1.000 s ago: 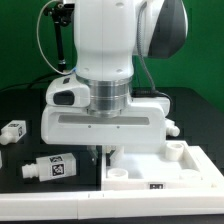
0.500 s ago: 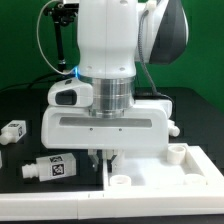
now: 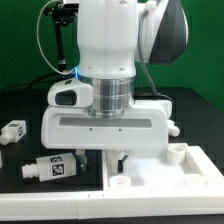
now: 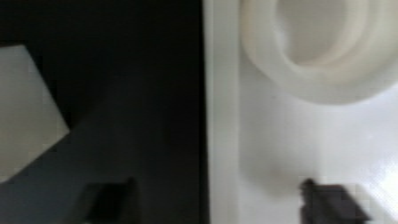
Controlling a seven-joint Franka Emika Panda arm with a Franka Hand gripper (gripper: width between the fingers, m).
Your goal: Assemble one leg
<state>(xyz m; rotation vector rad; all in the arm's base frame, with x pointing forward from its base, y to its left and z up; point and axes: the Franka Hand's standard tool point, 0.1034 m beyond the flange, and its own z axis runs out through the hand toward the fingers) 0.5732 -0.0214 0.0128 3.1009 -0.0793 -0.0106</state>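
Jaws have spread wider than a second ago and hang empty over the panel (image 3: 150, 176) by its corner socket (image 3: 118, 183). Several legs lie on the desk (image 3: 20, 185) at the exterior view's left. Lowering here could strike the panel's edge.

I stood in a robotics lab: black tabletop (image 3: 25, 105), plain green backdrop (image 3: 15, 40), tagged white legs (image 3: 52, 168) lying loose, cabling (image 3: 42, 45) beside my arm (image 3: 105, 40).
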